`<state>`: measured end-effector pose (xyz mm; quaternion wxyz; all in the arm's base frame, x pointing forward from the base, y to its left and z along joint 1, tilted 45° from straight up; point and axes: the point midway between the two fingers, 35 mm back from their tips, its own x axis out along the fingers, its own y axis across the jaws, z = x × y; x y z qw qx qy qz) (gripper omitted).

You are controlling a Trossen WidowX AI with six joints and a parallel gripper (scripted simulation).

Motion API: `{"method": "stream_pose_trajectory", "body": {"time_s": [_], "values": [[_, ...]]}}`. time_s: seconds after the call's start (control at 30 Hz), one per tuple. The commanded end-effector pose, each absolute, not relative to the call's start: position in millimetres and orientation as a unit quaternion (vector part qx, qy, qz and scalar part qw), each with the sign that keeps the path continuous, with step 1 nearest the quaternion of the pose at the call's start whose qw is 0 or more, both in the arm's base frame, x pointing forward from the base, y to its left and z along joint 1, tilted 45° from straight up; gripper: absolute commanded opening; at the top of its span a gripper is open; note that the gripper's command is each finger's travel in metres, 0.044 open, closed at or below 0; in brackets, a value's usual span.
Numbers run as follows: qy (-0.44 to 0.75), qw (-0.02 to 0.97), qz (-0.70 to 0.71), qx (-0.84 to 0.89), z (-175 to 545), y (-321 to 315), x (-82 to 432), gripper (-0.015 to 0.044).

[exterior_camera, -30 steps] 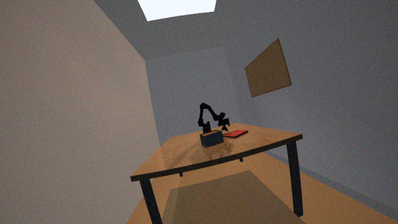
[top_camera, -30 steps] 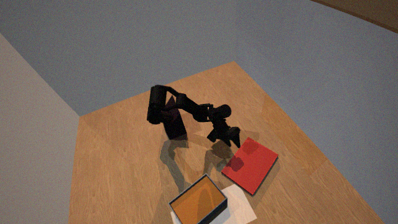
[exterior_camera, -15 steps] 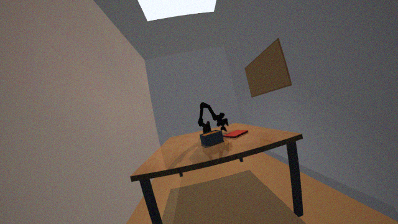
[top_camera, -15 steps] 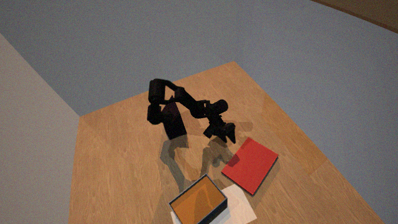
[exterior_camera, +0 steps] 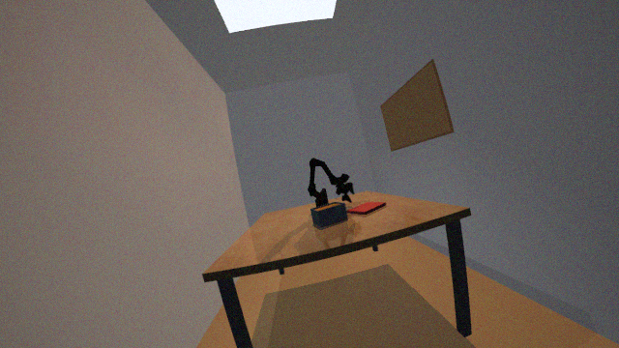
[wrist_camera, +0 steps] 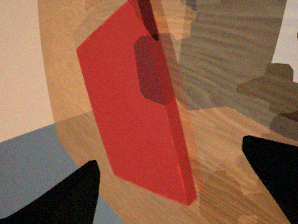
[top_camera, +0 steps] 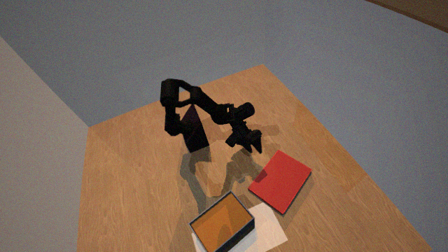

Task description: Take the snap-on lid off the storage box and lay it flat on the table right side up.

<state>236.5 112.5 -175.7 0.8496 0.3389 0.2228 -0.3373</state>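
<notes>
The red lid [top_camera: 281, 182] [exterior_camera: 368, 208] [wrist_camera: 127, 110] lies flat on the table, apart from the box, with its smooth face up. The storage box [top_camera: 224, 222] [exterior_camera: 330, 217] stands upright and uncovered, dark blue outside with an orange interior; it is not in the wrist view. My gripper [top_camera: 256, 152] [exterior_camera: 349, 197] [wrist_camera: 173, 156] is open with nothing between its fingers. It is raised above the table, on the arm's side of the lid, and touches neither lid nor box. In the wrist view the lid shows beyond and between the fingertips.
The wooden table [top_camera: 122, 182] [exterior_camera: 426, 213] carries the arm's base at its back part. A bright pale patch [top_camera: 269, 224] shows on the table beside and under the box. The arm's shadows fall across the table and onto one corner of the lid.
</notes>
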Motion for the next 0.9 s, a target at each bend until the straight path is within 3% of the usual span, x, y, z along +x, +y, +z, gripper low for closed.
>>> {"method": "stream_pose_trajectory", "body": {"time_s": [0.0,0.87], "values": [[0.220,0.849,-0.335,0.343,-168.6,120.4,236.4,0.0440],[0.222,0.849,-0.335,0.344,-130.4,154.1,223.8,0.0440]]}}
